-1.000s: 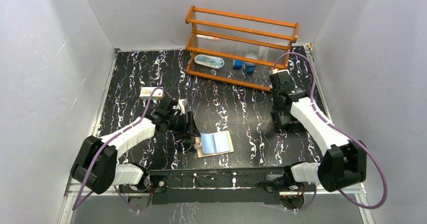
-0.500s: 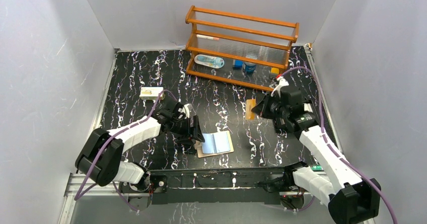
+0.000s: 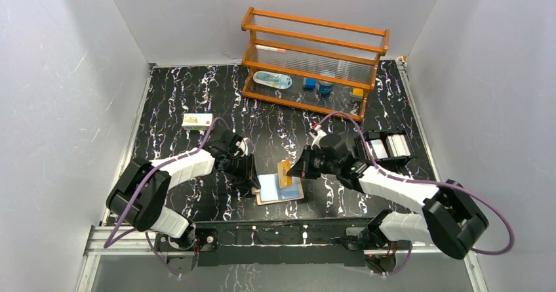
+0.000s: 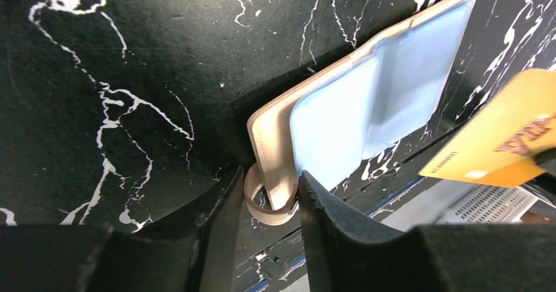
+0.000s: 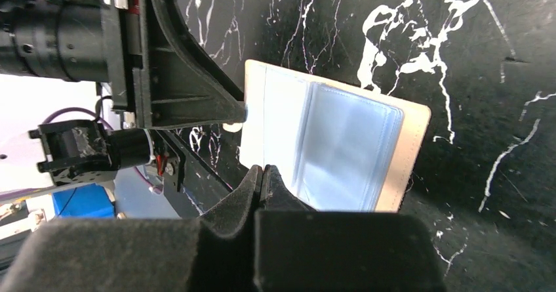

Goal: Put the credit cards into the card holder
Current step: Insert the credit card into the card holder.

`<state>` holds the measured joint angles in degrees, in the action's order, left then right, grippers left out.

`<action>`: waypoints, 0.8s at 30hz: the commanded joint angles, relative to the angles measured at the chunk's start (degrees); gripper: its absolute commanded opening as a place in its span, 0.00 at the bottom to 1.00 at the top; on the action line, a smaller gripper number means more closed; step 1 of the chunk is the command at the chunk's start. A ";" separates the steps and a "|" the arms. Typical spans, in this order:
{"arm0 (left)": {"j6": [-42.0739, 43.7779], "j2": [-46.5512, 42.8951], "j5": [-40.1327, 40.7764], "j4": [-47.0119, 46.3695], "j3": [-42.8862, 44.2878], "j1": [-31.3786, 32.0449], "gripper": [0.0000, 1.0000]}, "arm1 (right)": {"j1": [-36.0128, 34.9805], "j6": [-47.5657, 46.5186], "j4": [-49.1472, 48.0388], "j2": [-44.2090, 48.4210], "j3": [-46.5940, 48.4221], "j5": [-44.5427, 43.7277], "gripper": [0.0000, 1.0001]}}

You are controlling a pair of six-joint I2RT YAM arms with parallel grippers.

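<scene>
One card holder [image 4: 262, 141] lies open at the table's [image 3: 183, 95] 6 o'clock. A light blue sleeve lines its 9 o'clock half, where the left gripper [image 4: 272, 187] pinches the holder's edge between narrowly parted fingers. The right gripper [image 5: 262, 172], fully closed, holds one yellow card [image 3: 285, 172] above the holder's 12 o'clock edge.

We see the tan card holder [image 4: 269, 128] lying open on the black marbled worktop [image 4: 118, 75], its light blue sleeves [image 4: 393, 88] facing up. The jaws of our left gripper [image 4: 270, 186] pinch its near corner and small loop [image 4: 261, 207]. At the right edge a yellow card [image 4: 498, 141] hangs tilted above the worktop.
</scene>
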<state>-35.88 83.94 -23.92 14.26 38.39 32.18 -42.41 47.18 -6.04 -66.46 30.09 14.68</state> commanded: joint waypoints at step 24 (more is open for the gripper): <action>1.23 2.58 5.97 3.42 -0.71 1.13 0.00 | -3.01 6.77 -26.05 -12.95 -9.43 -1.45 0.00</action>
<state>-35.57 85.34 -21.19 15.68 39.13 32.77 -45.08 53.47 -27.35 -78.78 21.61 13.56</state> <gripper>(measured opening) 0.019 0.013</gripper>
